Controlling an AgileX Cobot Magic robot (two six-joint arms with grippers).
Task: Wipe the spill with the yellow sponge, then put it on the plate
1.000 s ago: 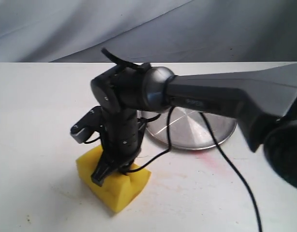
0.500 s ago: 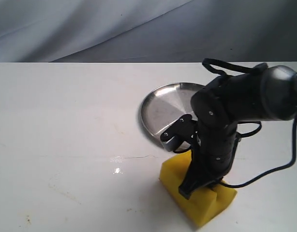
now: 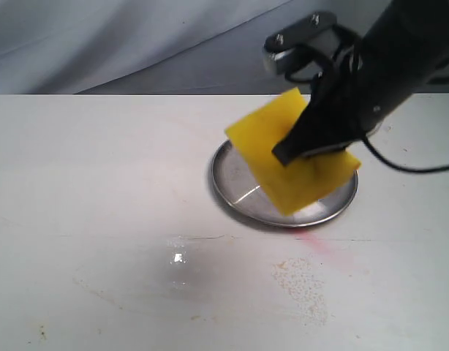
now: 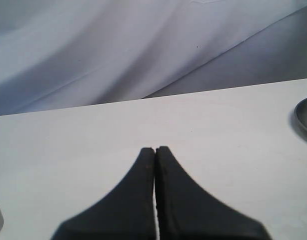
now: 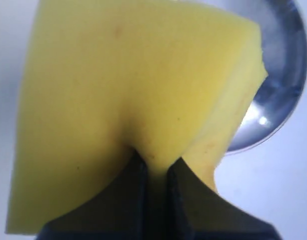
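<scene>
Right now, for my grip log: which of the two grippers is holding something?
The right gripper, pinching the yellow sponge over the plate; the left gripper is shut on nothing.

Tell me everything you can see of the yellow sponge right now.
The yellow sponge is a thick, roughly square block of bright yellow foam, its face plain apart from a few faint specks. The right gripper is shut on one edge and pinches the foam into a deep dent. It hangs tilted, one corner down, over the steel plate, clear of the table. Its low corner is clear of the plate too. Nothing else touches it.
</scene>
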